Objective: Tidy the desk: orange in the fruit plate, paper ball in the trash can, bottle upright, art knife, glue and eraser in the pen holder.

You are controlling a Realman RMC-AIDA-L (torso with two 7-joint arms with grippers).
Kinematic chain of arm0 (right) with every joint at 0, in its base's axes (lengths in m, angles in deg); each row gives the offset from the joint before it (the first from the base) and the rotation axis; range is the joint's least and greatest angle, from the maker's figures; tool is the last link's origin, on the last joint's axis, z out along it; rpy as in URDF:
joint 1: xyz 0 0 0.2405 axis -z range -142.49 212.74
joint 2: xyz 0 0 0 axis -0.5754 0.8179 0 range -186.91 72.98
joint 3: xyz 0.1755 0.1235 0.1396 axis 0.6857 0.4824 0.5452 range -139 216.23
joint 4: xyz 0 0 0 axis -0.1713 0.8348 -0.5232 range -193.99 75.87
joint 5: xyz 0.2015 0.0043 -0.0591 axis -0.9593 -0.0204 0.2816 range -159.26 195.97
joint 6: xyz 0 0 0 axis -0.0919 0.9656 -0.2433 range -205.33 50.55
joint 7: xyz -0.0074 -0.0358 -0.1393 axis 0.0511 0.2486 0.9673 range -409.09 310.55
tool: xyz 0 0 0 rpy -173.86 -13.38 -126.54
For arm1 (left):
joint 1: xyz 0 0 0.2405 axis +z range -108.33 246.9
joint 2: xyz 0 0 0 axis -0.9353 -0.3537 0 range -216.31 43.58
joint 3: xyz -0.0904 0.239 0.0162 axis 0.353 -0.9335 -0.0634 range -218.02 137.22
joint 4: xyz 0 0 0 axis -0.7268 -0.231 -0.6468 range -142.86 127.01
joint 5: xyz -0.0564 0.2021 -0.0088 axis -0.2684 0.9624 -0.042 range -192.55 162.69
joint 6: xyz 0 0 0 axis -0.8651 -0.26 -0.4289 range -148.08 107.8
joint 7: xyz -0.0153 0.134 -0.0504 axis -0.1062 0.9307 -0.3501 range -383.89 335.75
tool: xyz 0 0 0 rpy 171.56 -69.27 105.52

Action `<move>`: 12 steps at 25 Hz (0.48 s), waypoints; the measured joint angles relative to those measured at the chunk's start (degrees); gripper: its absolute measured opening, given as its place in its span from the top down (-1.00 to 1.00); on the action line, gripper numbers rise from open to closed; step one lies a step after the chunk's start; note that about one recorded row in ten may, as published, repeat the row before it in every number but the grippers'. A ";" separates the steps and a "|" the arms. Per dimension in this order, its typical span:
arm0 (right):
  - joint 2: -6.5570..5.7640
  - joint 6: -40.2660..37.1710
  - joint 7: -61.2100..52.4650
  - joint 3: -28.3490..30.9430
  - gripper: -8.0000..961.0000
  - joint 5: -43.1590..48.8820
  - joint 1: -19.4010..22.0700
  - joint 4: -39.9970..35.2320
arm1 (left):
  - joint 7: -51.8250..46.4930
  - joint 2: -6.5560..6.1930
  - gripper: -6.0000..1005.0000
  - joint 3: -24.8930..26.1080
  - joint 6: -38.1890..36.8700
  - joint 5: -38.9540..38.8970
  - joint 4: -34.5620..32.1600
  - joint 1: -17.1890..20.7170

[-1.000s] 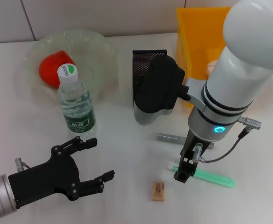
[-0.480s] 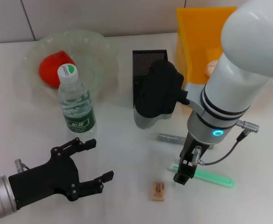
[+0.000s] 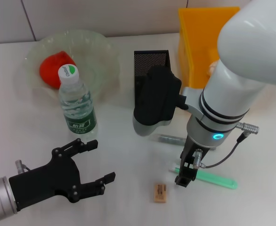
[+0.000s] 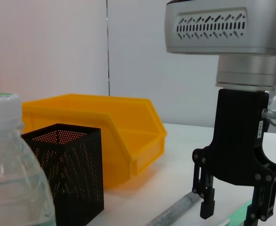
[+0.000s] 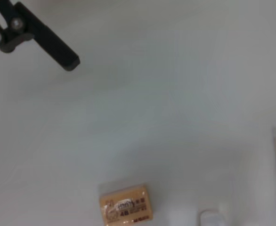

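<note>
The reddish orange [image 3: 54,69] lies in the pale green fruit plate [image 3: 100,52]. In front of the plate the bottle [image 3: 77,106] stands upright. The black mesh pen holder [image 3: 150,59] is at the centre back. A grey art knife [image 3: 171,139], a green glue [image 3: 215,180] and a tan eraser [image 3: 160,192] lie on the table. My right gripper [image 4: 231,215] hangs open just above the green glue. The eraser [image 5: 126,210] shows below it. The paper ball [image 3: 213,68] peeks out of the yellow trash can [image 3: 199,33]. My left gripper [image 3: 94,161] rests open at the front left.
The bottle [image 4: 13,165] fills the near side of the left wrist view, with the pen holder [image 4: 69,174] and the trash can [image 4: 109,127] behind it. One left finger [image 5: 44,37] shows in the right wrist view.
My right gripper has shifted a little downward, toward the green glue. The left arm and the objects on the table have stayed still.
</note>
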 joint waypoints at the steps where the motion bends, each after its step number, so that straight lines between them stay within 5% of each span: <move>1: -0.01 0.03 0.16 0.00 -0.26 0.00 0.02 0.00 | 0.00 0.00 -0.73 0.00 -0.01 0.00 0.00 -0.03; 12: 0.00 0.27 1.15 0.01 -0.23 0.08 0.37 0.10 | -0.06 0.00 -0.73 0.00 -0.16 0.00 0.00 -0.19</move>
